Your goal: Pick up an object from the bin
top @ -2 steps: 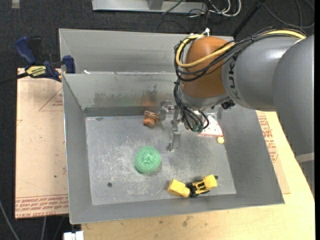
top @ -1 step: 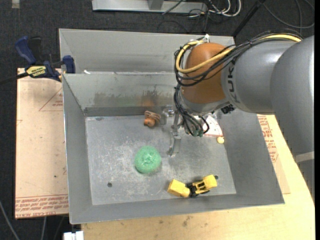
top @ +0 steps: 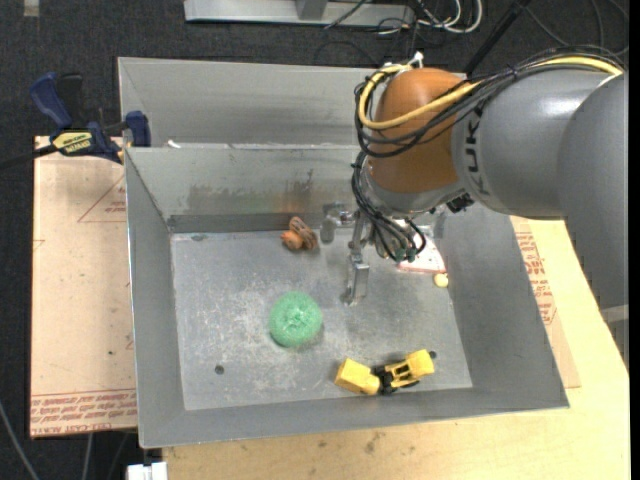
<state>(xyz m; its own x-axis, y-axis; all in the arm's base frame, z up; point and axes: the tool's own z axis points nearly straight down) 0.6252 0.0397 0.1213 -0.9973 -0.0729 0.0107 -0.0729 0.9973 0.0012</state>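
My gripper [top: 352,290] hangs low over bare floor in the bin [top: 220,268], near the green ball [top: 296,320], just up and right of it and not touching. Honestly can't tell if it's open or closed from this angle. A brown lump [top: 297,235] sits straight above the ball by the back wall. A yellow toy digger [top: 385,373] lies below-right of the ball, and a white card [top: 420,260] is farther right, past my gripper.

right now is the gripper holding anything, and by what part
Nothing is held. The gripper hangs over bare floor of the bin, up and to the right of the green ball and apart from it.
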